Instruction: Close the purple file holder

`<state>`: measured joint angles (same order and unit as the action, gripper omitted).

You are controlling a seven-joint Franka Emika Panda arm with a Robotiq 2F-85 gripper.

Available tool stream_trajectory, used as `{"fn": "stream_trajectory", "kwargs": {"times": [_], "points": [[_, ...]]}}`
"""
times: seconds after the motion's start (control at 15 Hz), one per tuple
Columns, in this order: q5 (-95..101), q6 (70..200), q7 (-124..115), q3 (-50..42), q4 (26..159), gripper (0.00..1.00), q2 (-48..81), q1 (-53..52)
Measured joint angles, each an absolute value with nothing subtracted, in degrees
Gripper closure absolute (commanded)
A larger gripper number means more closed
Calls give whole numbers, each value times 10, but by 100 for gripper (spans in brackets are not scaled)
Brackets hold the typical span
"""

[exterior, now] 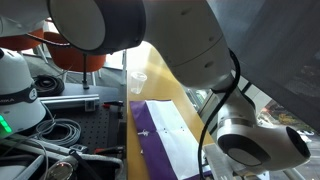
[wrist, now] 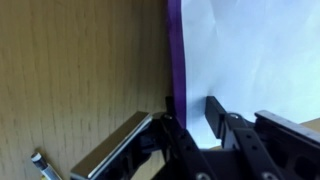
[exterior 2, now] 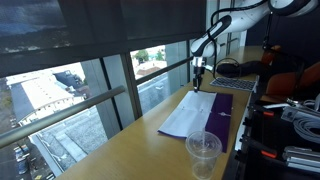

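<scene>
HOLDER (exterior 2: 205,112). Lies open and flat on counter (exterior 2: 140,155), close along window (exterior 2: 100,90). Runs lengthwise along counter, parallel to the window side. In an exterior view, starts just beyond cup (exterior 2: 203,150) and extends away toward gripper (exterior 2: 198,88). Seen from the opposite end as holder (exterior: 165,125), points its long axis toward cup (exterior: 138,78), standing apart past the far short edge.

GRIPPER. Hangs fingers-down over the holder end farthest from cup. Set narrow, not fully shut. Confirmed in wrist view at gripper (wrist: 192,118) by a visible gap between fingers (wrist: 213,112), with white paper showing through. Straddles the purple edge of holder (wrist: 175,40): one finger on the counter (wrist: 80,70) side of that edge, the other over the paper. Sits at or just above the holder surface. Cannot tell from these views whether touching or clamping the edge.

APPEARANCE. Large, flat, rectangular, far bigger than cup. Deep purple outside, white inside. Shows sheets (exterior 2: 188,118) on the window-side half and bare purple cover (exterior 2: 222,105) on the other half. From the opposite end, shows purple border along the side and near end of the white area. Presents in wrist view as a thin, straight purple band between wood grain and white paper, running from the top of the view down to gripper.
</scene>
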<state>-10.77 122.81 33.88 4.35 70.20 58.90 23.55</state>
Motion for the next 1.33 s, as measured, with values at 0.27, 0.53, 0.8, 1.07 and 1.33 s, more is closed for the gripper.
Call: {"fn": "stream_trajectory", "kwargs": {"times": [0.27,0.53,0.8,1.07,1.33], "points": [[-108,1228,339,53,698,100,589,231],[-105,1228,342,55,692,100,584,219],[-70,1213,343,39,685,100,567,209],[-5,1198,347,3,695,100,518,205],[54,1200,367,-27,705,100,461,202]]}}
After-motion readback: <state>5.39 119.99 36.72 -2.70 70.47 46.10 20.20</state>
